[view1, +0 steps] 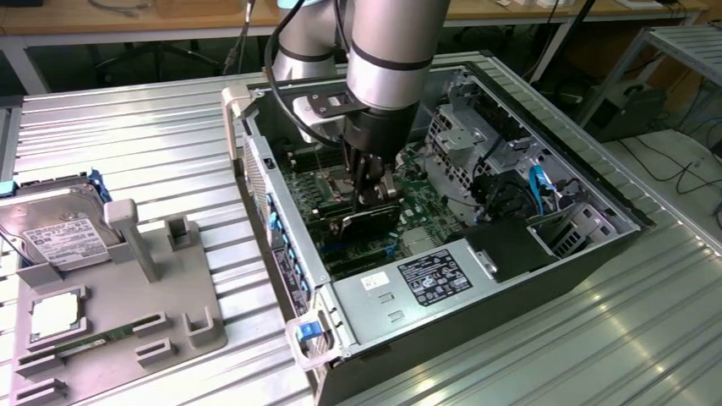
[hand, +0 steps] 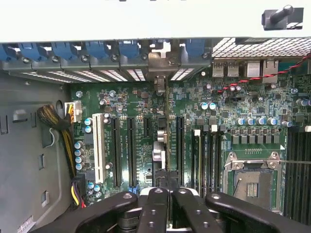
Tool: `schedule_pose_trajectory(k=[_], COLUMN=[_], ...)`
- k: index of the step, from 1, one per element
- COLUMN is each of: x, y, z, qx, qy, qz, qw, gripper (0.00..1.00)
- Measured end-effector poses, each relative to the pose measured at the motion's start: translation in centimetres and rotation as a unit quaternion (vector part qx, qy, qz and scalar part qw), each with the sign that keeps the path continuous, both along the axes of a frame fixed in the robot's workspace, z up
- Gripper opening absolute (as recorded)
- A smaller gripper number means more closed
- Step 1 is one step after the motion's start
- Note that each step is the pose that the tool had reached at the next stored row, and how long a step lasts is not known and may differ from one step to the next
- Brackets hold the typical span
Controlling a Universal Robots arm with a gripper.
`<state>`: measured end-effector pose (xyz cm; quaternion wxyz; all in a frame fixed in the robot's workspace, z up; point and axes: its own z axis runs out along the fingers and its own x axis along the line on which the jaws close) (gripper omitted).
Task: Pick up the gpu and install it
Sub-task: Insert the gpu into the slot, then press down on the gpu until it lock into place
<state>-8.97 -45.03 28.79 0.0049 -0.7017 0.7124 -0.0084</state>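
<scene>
Bright even overhead light, soft glare streaks along the ribbed silver metal table [view1: 169,144], dim shadowed interior of the open black computer case [view1: 496,254], washed-out white case edge [hand: 146,19], blurred black gripper fingers [hand: 155,213], green motherboard [hand: 243,107] evenly lit

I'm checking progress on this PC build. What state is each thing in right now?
gripper: shut on the gpu, down inside the computer case.
gpu: held on edge over the motherboard's slots.
computer case: lying on its side, side panel off.
hard drive: resting in the grey holder, untouched.
CPU socket: empty, no chip in it.
</scene>
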Motion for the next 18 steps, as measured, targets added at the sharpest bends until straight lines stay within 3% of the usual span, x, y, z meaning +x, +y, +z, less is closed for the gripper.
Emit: schedule_pose_trajectory(k=[11,18], x=[-0.1,-2.0], y=[0.00,0.00], z=[0.01,0.00], qx=[-0.0001,-0.0001], qy=[0.0000,0.0000], qz=[0.000,0.000], qw=[1.0000,1.0000], gripper=[0.11,0.11])
